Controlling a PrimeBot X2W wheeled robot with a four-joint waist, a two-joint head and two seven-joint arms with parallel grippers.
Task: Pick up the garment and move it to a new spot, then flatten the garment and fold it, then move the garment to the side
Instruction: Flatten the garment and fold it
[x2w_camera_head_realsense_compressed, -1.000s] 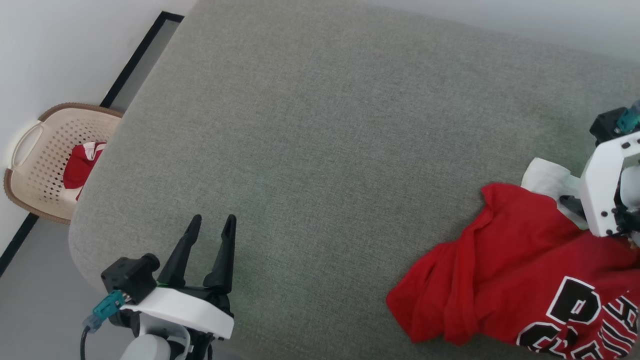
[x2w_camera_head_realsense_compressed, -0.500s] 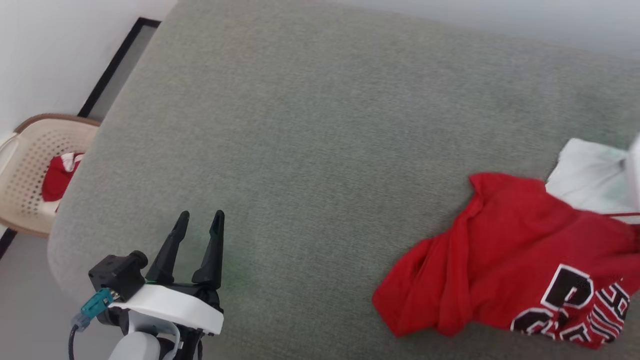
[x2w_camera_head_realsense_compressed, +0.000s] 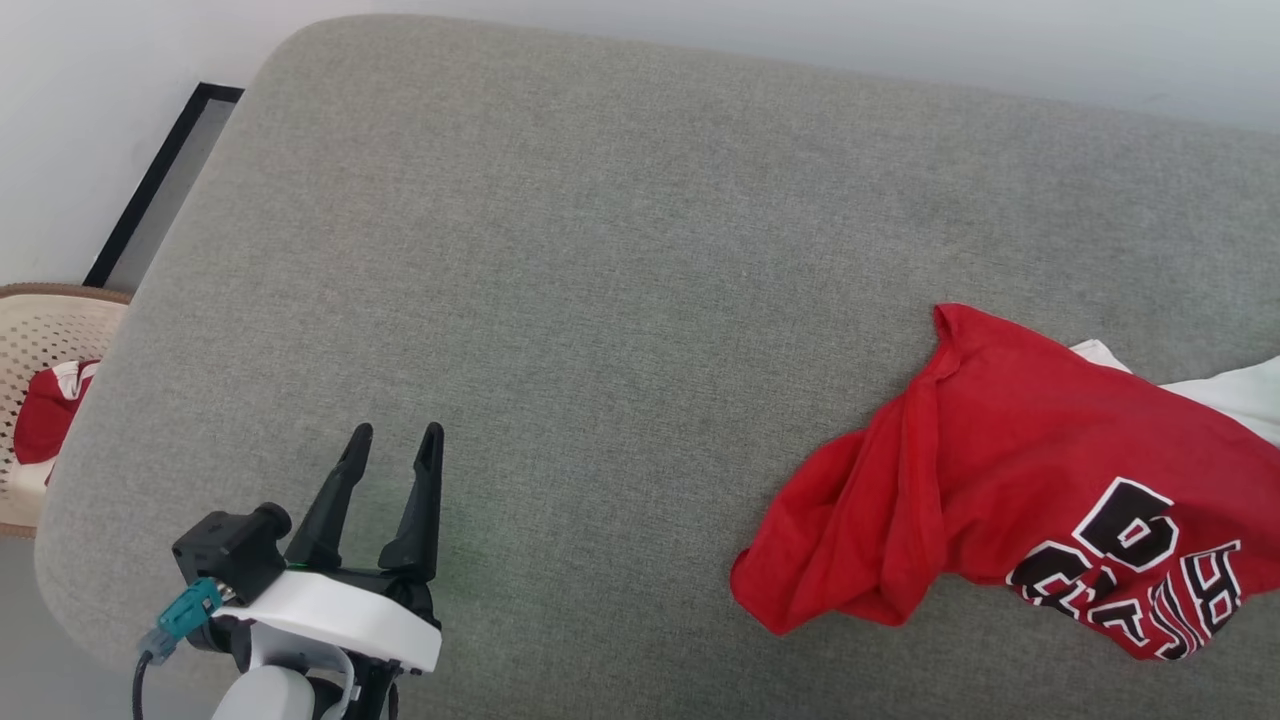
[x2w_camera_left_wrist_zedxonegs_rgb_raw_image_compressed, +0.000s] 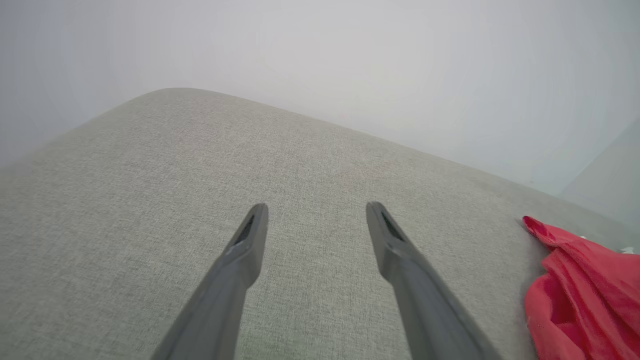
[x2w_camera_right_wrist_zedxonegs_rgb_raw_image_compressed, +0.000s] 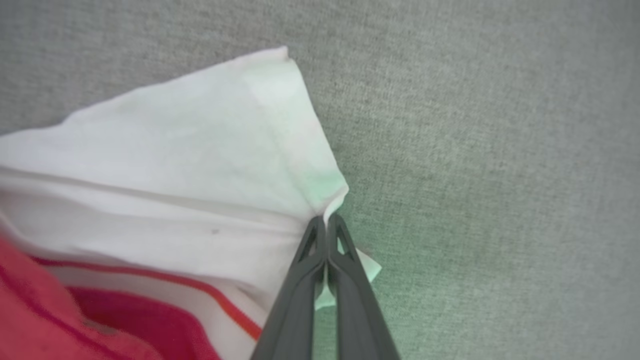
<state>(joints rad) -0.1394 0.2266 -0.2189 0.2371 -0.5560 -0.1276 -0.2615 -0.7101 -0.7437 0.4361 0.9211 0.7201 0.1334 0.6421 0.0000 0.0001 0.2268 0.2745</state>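
- While the red jersey-style shirt (x2w_camera_head_realsense_compressed: 1000, 470) with white sleeves and black lettering lies crumpled at the right side of the grey woven-fabric cushion (x2w_camera_head_realsense_compressed: 600, 250), the right gripper (x2w_camera_right_wrist_zedxonegs_rgb_raw_image_compressed: 326, 220) is clenched on its white sleeve edge.
- Released, the left gripper (x2w_camera_head_realsense_compressed: 393, 432) hovers over the cushion with fingers spread, well apart from the shirt.
- Beside the cushion's left end, the beige perforated plastic basket (x2w_camera_head_realsense_compressed: 40, 330) holds red-and-white cloth.

Wide bare cushion (x2w_camera_head_realsense_compressed: 600, 300) left of the garment (x2w_camera_head_realsense_compressed: 1000, 450); basket (x2w_camera_head_realsense_compressed: 50, 330) beside its edge
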